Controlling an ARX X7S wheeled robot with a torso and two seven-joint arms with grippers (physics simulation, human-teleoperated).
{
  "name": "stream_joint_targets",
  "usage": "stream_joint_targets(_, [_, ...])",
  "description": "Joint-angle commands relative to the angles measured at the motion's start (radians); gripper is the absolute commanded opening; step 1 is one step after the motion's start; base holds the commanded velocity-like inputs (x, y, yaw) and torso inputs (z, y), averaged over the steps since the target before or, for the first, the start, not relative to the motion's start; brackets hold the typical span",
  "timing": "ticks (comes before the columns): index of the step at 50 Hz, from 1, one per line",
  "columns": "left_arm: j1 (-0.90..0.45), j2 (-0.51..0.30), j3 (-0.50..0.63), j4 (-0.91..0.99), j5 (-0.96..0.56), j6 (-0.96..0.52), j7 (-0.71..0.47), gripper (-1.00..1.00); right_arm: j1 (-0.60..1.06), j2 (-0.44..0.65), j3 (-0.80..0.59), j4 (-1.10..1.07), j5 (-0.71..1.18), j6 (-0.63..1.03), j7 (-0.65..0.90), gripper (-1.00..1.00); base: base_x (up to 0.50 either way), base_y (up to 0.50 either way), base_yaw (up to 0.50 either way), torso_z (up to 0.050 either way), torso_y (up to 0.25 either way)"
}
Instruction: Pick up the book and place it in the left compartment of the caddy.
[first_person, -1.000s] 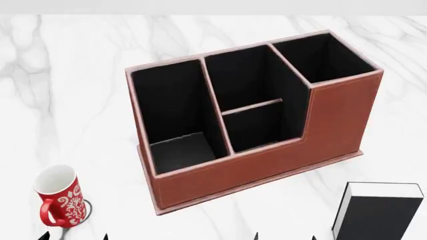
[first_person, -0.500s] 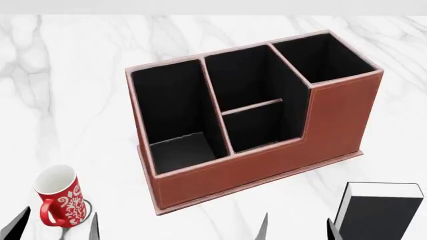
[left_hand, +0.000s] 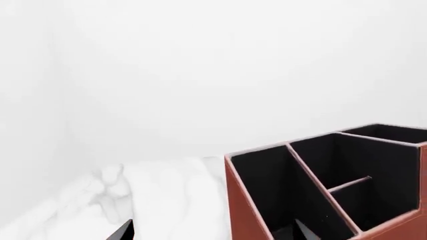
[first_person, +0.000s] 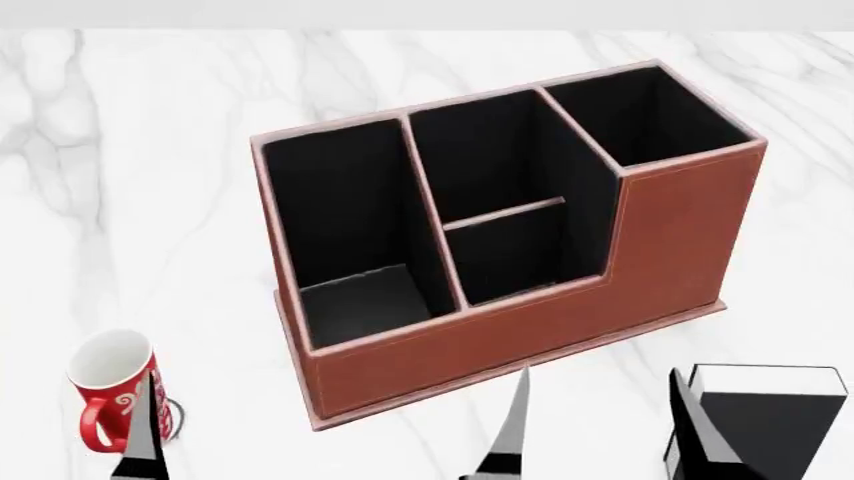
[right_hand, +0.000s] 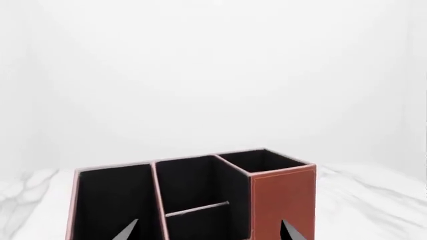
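Book (first_person: 767, 420) lies on table (first_person: 134, 200), by caddy's (first_person: 534, 330) near right corner, uncaught.
R pincer (first_person: 607, 425) released, one finger over book; L pincer (first_person: 80, 455) by mug (first_person: 114, 390), state unclear. Left compartment (first_person: 347, 230) holds nothing.

book (first_person: 767, 425) cut by bottom edge, partly behind right hand (first_person: 607, 430)

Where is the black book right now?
In the head view, the book lies at the bottom right on the marble table, just in front of the caddy's right end.
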Motion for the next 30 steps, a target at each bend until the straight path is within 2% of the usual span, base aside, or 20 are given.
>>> stream_joint_targets(1, [0.003, 0.007, -0.021, 0.114, 0.009, -0.030, 0.015, 1.00, 0.018, 0.002, 0.009, -0.081, -0.032, 0.064, -0.002, 1.00, 0.00, 0.00, 0.00, 0.000, 0.000])
stream_joint_targets(15, [0.002, -0.005, -0.022, 0.149, -0.001, -0.045, 0.000, 1.00, 0.019, 0.017, 0.000, -0.118, -0.027, 0.083, 0.011, 1.00, 0.02, 0.00, 0.00, 0.000, 0.000])
stream_joint_targets(30, [0.003, -0.008, -0.027, 0.156, -0.032, -0.040, -0.013, 1.00, 0.015, 0.024, 0.006, -0.102, -0.005, 0.058, 0.017, 1.00, 0.49, 0.00, 0.00, 0.000, 0.000])
